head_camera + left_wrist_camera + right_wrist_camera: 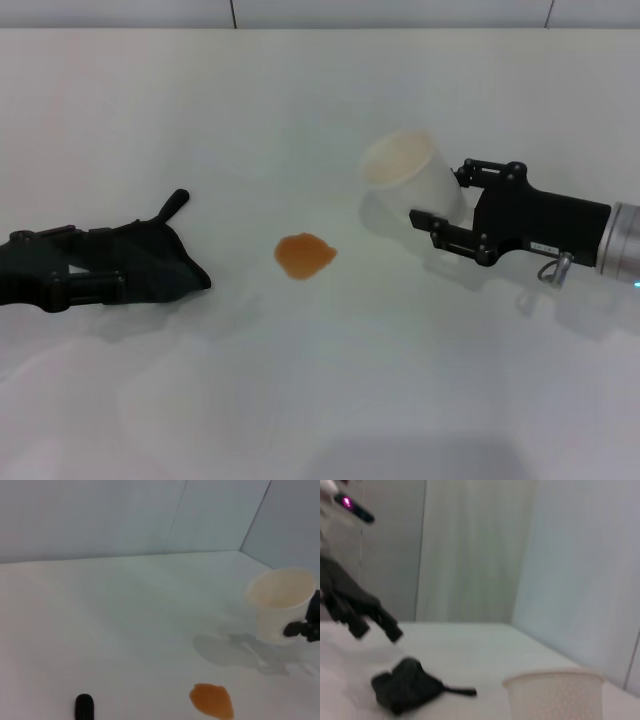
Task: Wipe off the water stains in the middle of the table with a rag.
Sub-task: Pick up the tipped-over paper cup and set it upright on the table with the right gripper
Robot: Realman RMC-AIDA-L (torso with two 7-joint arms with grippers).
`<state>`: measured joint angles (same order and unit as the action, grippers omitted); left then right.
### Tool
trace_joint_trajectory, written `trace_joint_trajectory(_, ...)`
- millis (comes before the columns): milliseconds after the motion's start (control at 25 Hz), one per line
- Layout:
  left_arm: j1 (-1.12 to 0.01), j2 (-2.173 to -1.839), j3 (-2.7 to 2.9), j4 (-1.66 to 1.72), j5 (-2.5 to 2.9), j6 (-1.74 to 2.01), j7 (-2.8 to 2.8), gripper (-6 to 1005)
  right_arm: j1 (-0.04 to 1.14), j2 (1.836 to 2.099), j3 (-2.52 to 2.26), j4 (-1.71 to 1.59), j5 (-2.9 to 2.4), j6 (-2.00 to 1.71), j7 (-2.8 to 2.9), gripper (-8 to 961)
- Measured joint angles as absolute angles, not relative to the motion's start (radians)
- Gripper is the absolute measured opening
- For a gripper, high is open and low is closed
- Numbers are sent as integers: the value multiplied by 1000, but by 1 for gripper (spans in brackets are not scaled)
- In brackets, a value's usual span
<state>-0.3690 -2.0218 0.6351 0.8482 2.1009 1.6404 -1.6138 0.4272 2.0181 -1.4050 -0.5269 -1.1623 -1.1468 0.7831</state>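
Broadly, you have a plain white matte table (300, 400), smooth and wide, filling the head view. On your left side lies the soft black cloth rag (150, 262), a folded wad with one narrow tail sticking up and away; the left gripper (112, 278) is laid in over it, and its claw stands wide open. On your right, the black metal right gripper (442, 200) has its jaws set around the base of a white paper cup (408, 172), tipped so that its round mouth faces the rag. Between rag and cup, apart from both, sits the small orange-brown water stain (304, 255), a flat, irregular rounded blotch.
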Motion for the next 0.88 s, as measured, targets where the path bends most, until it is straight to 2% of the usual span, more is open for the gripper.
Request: trace_joint_trajectory(880, -370, -2022, 635, 848, 2100, 1640, -1615, 879, 432, 2020, -1421, -473, -1085, -1022, 786, 547)
